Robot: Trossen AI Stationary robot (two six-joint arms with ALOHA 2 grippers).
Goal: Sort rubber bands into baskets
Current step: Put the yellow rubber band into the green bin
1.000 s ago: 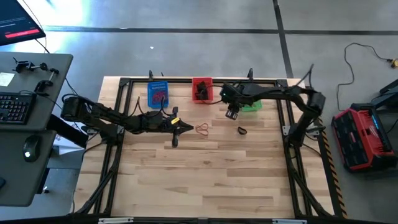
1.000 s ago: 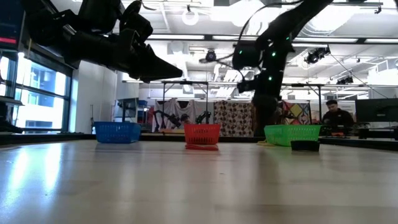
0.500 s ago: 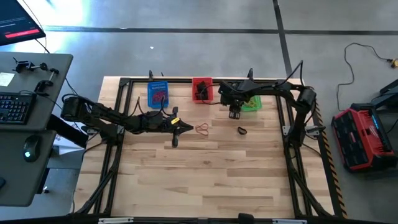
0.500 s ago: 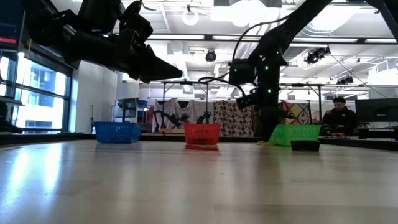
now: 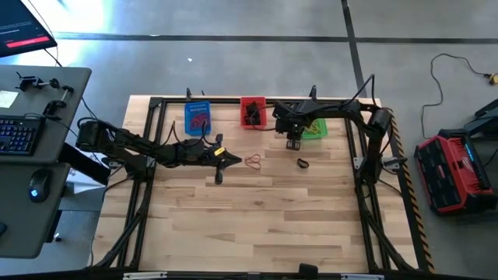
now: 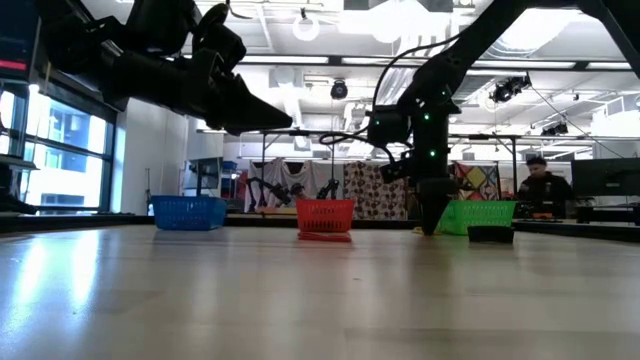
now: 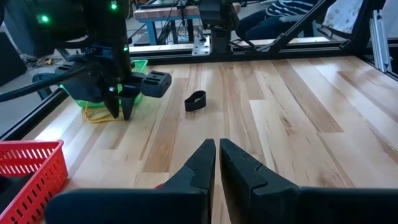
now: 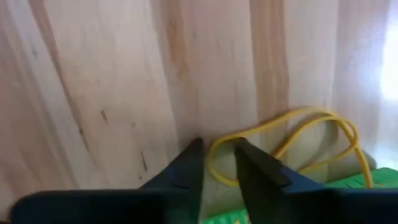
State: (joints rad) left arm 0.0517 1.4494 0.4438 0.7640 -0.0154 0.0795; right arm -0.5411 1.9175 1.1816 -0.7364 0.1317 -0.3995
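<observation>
Right tool [image 8: 216,163], fingers slightly apart & empty, at yellow band [image 8: 292,140] by green basket [image 5: 314,130]; next: pinch, lift.

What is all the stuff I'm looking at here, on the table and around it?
Baskets: three along the table's far edge, blue basket, red basket, green basket.
Yellow rubber band: one, on the wood beside the green basket.
Red rubber band: one, twisted into loops, mid-table.
Black rubber band: one thick loop, lying apart to the right of the red one.
Table: one, light wood with a black frame.
Desk: one, grey, left of the table, with keyboard and mouse.
Red case: one, on the floor at right.
People: at least two, in the room beyond the table.
Left end effector: nearly shut, empty, beside the red band.
Right end effector: slightly open, at the yellow band.
</observation>
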